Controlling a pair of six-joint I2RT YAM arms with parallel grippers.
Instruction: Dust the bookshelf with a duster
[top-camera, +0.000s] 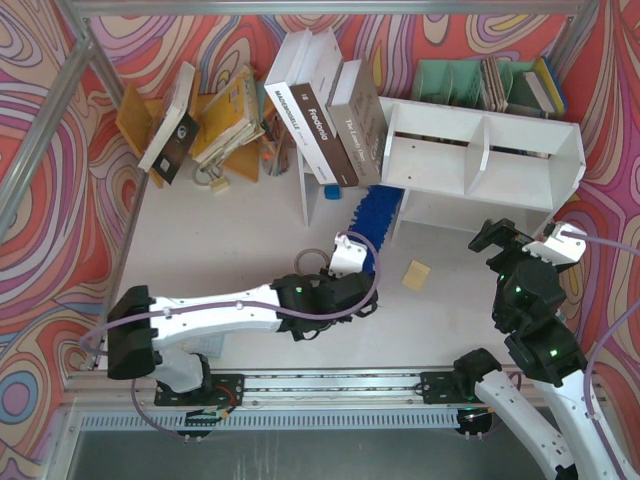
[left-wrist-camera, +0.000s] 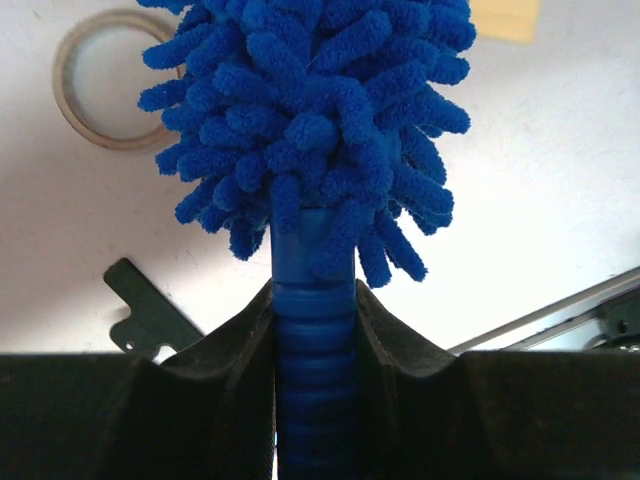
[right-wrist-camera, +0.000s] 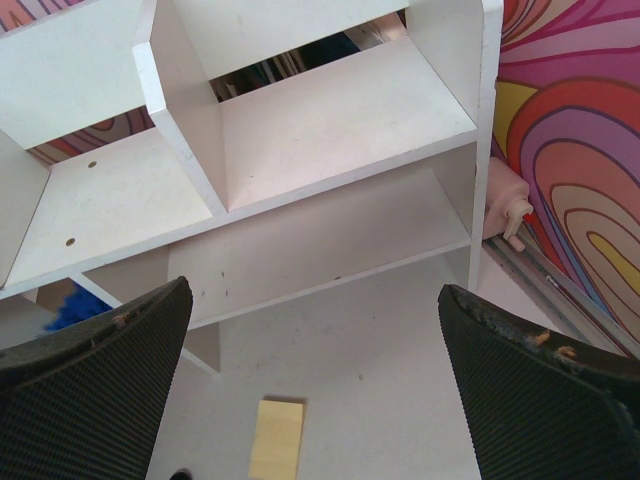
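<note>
The white bookshelf (top-camera: 480, 150) stands at the back right, its open compartments also filling the right wrist view (right-wrist-camera: 330, 120). The blue fluffy duster (top-camera: 377, 208) reaches from my left gripper (top-camera: 352, 262) toward the shelf's lower left compartment. In the left wrist view the black fingers (left-wrist-camera: 235, 350) are shut on the duster's ribbed blue handle (left-wrist-camera: 312, 350), with the fluffy head (left-wrist-camera: 310, 110) just ahead. My right gripper (top-camera: 515, 240) is open and empty, just in front of the shelf's right end.
Books (top-camera: 330, 110) lean against the shelf's left end. A tan book rack (top-camera: 215, 120) stands back left, a green file organizer (top-camera: 470, 80) behind the shelf. A yellow pad (top-camera: 416, 274) and a tape ring (left-wrist-camera: 100, 80) lie on the table.
</note>
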